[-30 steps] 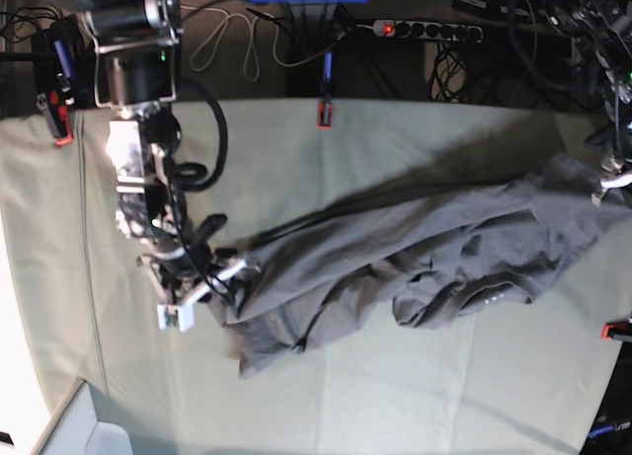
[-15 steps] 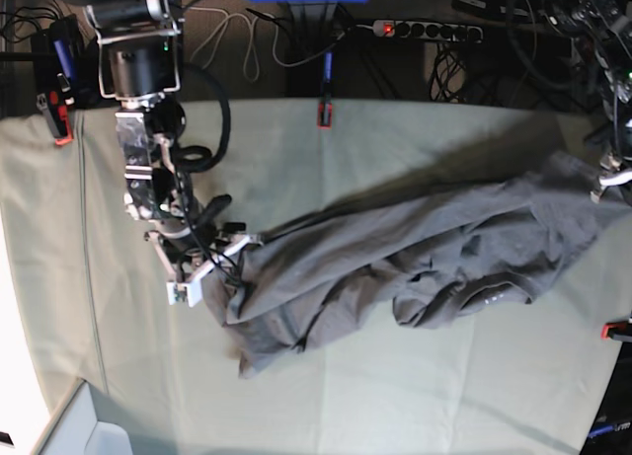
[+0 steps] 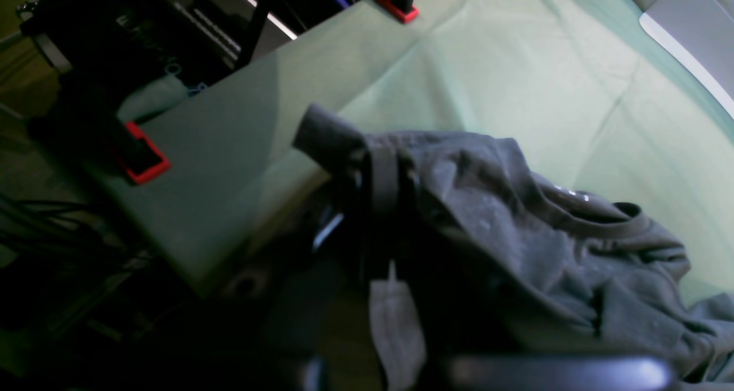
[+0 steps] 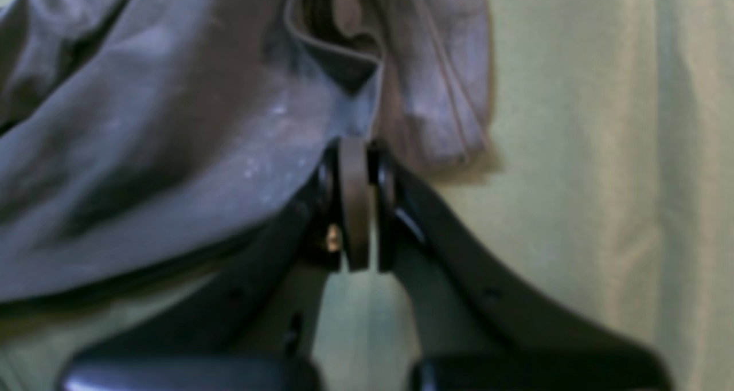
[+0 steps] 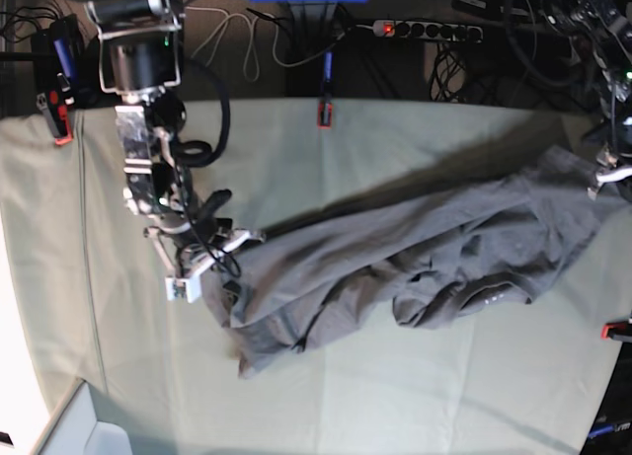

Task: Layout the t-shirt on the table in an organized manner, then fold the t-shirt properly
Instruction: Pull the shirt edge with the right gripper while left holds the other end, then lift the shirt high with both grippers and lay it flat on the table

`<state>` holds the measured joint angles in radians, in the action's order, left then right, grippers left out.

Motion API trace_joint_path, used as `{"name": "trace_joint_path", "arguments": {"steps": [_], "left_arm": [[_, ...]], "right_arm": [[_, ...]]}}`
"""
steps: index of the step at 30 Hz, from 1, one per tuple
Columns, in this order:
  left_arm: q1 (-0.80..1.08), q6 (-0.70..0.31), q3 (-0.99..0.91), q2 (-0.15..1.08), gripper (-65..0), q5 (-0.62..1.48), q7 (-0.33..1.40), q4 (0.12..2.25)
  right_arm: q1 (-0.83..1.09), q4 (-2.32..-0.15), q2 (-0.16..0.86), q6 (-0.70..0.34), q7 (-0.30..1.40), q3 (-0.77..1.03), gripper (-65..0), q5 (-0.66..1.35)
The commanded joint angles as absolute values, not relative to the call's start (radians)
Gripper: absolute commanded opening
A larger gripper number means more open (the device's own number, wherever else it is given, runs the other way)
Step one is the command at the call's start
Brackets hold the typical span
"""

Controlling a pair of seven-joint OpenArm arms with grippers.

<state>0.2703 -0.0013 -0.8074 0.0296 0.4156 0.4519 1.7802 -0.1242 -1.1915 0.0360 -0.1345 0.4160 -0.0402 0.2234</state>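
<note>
Pale green table (image 5: 395, 386) bears the limp, dark grey t-shirt (image 5: 395, 258); we see right gripper (image 4: 355, 150) and left gripper (image 3: 381, 176) each clamped on its edges.

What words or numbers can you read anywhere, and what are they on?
None can be read for sure.
Dark grey cotton t-shirt: small white neck print, too small to read.
Black box beyond the pale green cloth-covered table: pale lettering, too blurred to read.

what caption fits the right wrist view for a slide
Right tool shut on the hem of the dark grey t-shirt above the table.
</note>
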Motion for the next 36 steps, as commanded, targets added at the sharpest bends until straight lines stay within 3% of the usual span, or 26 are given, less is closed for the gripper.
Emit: {"name": "trace_joint_path", "arguments": {"steps": [1,9,16,25,36], "left_arm": [[0.266,-0.004,-0.816,0.041,-64.9,0.420,0.424,1.801],[0.302,-0.004,-0.817,0.027,-64.9,0.420,0.423,1.948],[0.291,-0.004,-0.816,0.042,-64.9,0.420,0.423,2.022],[0.059,-0.004,-0.799,0.202,-64.9,0.420,0.429,2.018],[-0.424,0.004,-0.512,0.360,-64.9,0.409,0.430,2.012]], "right_arm": [[-0.113,-1.267,0.041,-0.143,0.390,-0.036,-65.0,0.234],[0.127,-1.765,0.044,-0.145,0.392,0.035,-65.0,0.234],[0.196,-1.995,0.058,-0.145,0.392,0.088,-65.0,0.234],[0.108,-2.032,0.031,-0.143,0.320,0.116,-65.0,0.236],[-0.214,-2.029,-0.051,-0.142,0.303,0.116,-65.0,0.231]]}}
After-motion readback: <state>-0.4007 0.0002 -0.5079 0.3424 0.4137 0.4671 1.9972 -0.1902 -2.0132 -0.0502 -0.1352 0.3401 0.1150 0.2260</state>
